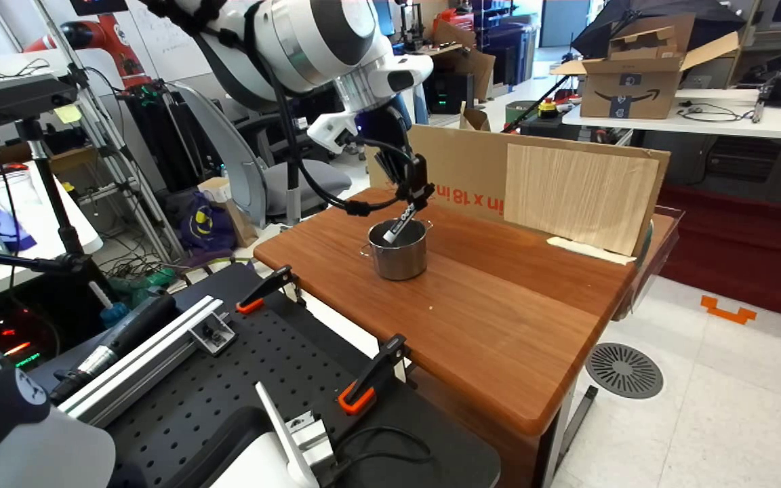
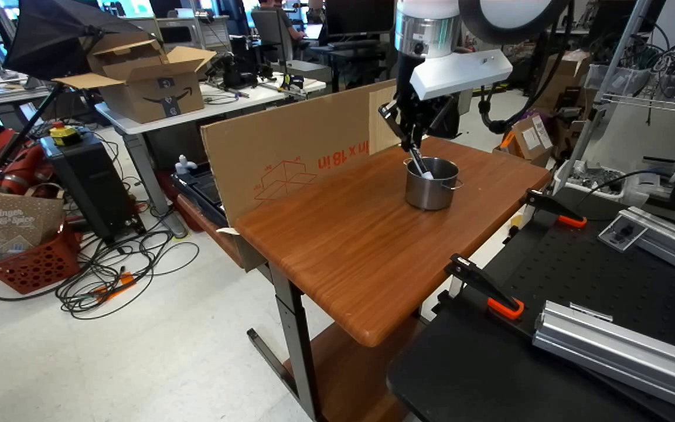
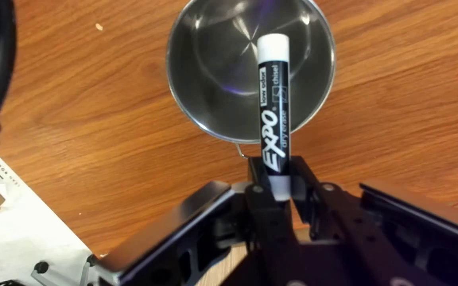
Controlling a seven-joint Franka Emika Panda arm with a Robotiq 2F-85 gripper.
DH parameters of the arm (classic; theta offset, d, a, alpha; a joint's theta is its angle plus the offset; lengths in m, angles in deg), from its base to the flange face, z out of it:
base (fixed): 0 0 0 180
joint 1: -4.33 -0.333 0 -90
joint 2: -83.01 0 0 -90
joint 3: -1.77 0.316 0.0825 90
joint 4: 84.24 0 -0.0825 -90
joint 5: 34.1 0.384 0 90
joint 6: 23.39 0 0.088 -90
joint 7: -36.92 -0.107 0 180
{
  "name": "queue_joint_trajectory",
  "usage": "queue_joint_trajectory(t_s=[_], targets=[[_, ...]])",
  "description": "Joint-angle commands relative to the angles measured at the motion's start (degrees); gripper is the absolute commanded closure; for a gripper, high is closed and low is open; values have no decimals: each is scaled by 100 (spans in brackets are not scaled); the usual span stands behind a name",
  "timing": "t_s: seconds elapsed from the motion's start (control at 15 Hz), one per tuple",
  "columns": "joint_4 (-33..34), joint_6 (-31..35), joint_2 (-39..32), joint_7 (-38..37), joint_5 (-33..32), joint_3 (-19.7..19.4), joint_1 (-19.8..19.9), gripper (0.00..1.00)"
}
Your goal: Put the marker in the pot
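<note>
The pot (image 1: 401,261) is a small silver metal saucepan with thin wire handles, upright on the wooden table; it also shows in an exterior view (image 2: 428,194) and in the wrist view (image 3: 225,107). The marker (image 3: 274,107) is black and white with EXPO lettering. My gripper (image 3: 280,171) is shut on the marker's near end. The marker slants down, in both exterior views (image 1: 401,225) (image 2: 419,163), with its white far end at the pot's opening. I cannot tell how far below the rim that end reaches. The gripper (image 1: 417,201) is above the pot's edge.
The wooden table (image 1: 499,332) has a cardboard panel (image 1: 458,159) standing along its edge, with a light wood board (image 1: 580,196) against it. Black clamps with orange pads (image 1: 373,376) (image 1: 265,288) hold the edge by the black perforated platform (image 1: 241,386).
</note>
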Motion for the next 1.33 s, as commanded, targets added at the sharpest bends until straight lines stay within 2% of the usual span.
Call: queue_joint_trajectory(t_s=[0.0,0.13,0.2,0.33,0.73,0.87,1.27], targets=[[289,53,-383,16,37,-203,-225,95],[392,45,-513,51,87,-253,-309,95],[430,24,-548,84,126,-260,-339,55],[490,15,-599,112,165,-284,-396,49],[620,14,-701,176,233,-305,-460,5],[634,10,-700,179,233,-308,-475,0],[504,-30,-508,190,260,-286,-512,0]])
